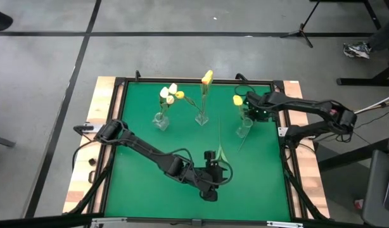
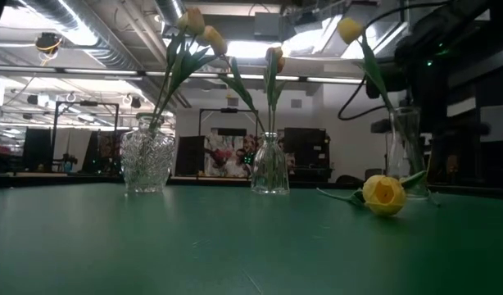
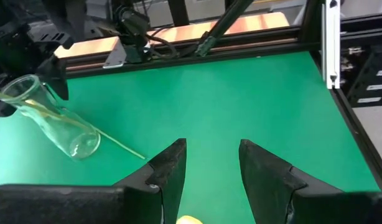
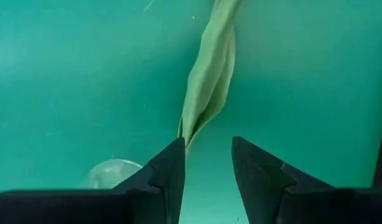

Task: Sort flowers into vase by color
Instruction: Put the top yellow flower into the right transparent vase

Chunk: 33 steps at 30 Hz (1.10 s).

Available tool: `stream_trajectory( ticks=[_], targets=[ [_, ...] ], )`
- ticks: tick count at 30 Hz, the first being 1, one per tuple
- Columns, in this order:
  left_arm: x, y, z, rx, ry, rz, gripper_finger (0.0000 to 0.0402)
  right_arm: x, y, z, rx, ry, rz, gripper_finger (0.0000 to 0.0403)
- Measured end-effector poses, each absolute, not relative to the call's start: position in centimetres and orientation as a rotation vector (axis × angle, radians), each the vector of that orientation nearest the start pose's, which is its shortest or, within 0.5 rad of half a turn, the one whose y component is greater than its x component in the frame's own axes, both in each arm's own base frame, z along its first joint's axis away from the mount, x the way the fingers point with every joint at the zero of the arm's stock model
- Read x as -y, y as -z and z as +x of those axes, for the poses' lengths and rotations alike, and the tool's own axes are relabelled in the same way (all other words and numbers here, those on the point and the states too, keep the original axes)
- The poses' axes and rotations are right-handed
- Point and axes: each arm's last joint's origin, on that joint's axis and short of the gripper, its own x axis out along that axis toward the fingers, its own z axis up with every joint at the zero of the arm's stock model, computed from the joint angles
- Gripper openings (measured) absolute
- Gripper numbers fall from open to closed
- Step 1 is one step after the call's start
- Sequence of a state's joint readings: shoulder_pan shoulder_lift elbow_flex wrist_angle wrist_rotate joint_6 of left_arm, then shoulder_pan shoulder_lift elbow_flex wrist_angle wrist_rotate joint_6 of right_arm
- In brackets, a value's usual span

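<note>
Three glass vases stand in a row on the green mat. The left vase (image 1: 161, 120) holds white tulips. The middle vase (image 1: 201, 118) holds yellow tulips. The right vase (image 1: 244, 128) holds one yellow tulip (image 1: 237, 100). Another yellow tulip (image 1: 219, 136) lies flat on the mat, its head (image 2: 384, 195) toward the near edge. My left gripper (image 1: 210, 158) is open above that head, a bit of yellow (image 3: 190, 219) showing between its fingers (image 3: 172, 163). My right gripper (image 1: 250, 111) is open beside the right vase, pointing down. My right gripper (image 4: 208, 142) points down from above beside a green leaf (image 4: 206, 81) of the tulip in the right vase. The leaf's narrow end runs up to one fingertip (image 4: 177, 149). I cannot tell whether it touches.
The vases stand in the far half of the mat, and the near half is bare green mat (image 1: 150, 183) but for the lying tulip. A black frame (image 1: 289, 164) edges the mat, with wooden board outside it. The right vase (image 3: 54, 121) with its stem shows ahead of my left gripper.
</note>
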<state>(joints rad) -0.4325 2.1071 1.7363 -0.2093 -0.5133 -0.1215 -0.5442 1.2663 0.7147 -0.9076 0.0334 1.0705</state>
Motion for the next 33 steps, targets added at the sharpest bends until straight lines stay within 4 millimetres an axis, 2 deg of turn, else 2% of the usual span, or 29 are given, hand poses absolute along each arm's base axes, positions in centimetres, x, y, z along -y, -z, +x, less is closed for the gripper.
stream_trajectory(
  ticks=[10,24,33],
  targets=[
    [18.9,-24.5,44.4,-0.523,-0.112,0.146,0.0145,10.6,-17.4,17.2,-1.042,1.216,1.209,0.0131],
    [18.9,-24.5,44.4,-0.524,-0.112,0.146,0.0145,11.7,-17.4,16.6,-1.001,1.257,1.258,0.0131],
    [18.7,-24.5,44.4,-0.526,-0.119,0.152,0.0145,11.1,-14.8,15.9,-0.965,1.229,1.304,0.0131]
  ],
)
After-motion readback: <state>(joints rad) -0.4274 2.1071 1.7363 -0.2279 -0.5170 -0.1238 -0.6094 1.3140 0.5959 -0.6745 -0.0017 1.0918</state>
